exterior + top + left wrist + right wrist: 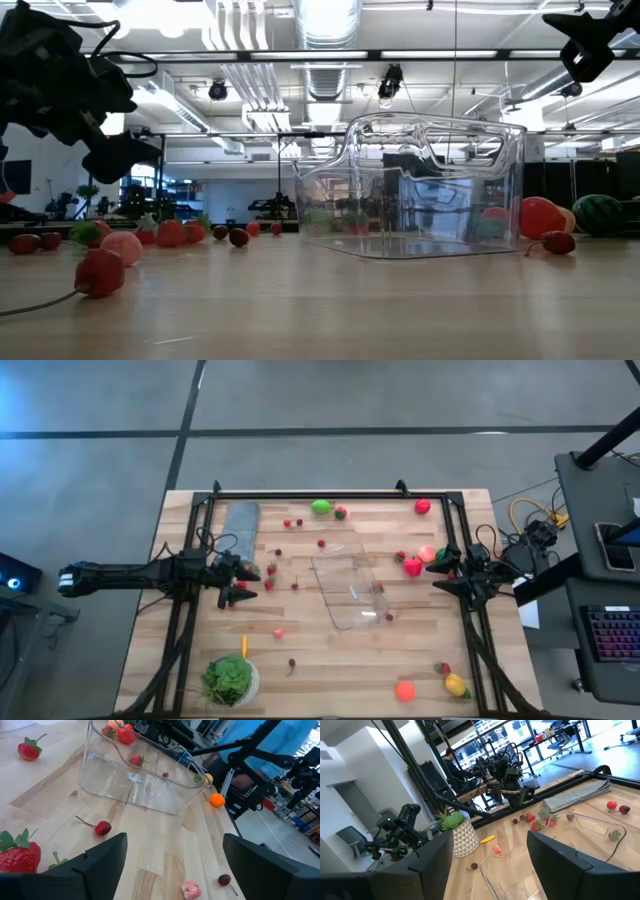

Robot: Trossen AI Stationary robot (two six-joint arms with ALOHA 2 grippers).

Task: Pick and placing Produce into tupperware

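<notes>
We see the left gripper [240, 583] w/ its two dark fingers [95, 865] spread wide and nothing btwn them, hovering over the wooden table [300, 680] on its left half, just beside a few small red berries [270, 570] and near the grey folded cloth [240, 525]. The right gripper [447, 563] sits at the table's right edge w/ jaws partly apart and no item held as far as we can tell; a red strawberry-like fruit [413, 567] and a pale pink round fruit [427, 553] lie just beside it. Btwn the two arms, roughly mid-table, rests the clear rectangular plastic tub w/ rounded corners [350, 590], upright, open side up; whether any fruit is inside or just seen through its walls we can't tell. Farther out: a green fruit [320, 507] and a small red one [341, 512] near the far edge, a red round fruit [423, 506] at the far right corner, an orange fruit [405, 690] and a yellow fruit [455, 683] at the near right. A leafy green head in a white bowl [230, 680] stands at the near left, a thin orange piece [244, 646] just beside it. In the low view a striped green melon [600, 214] shows right of the tub. No readable writing or labels anywhere we can make out.
</notes>
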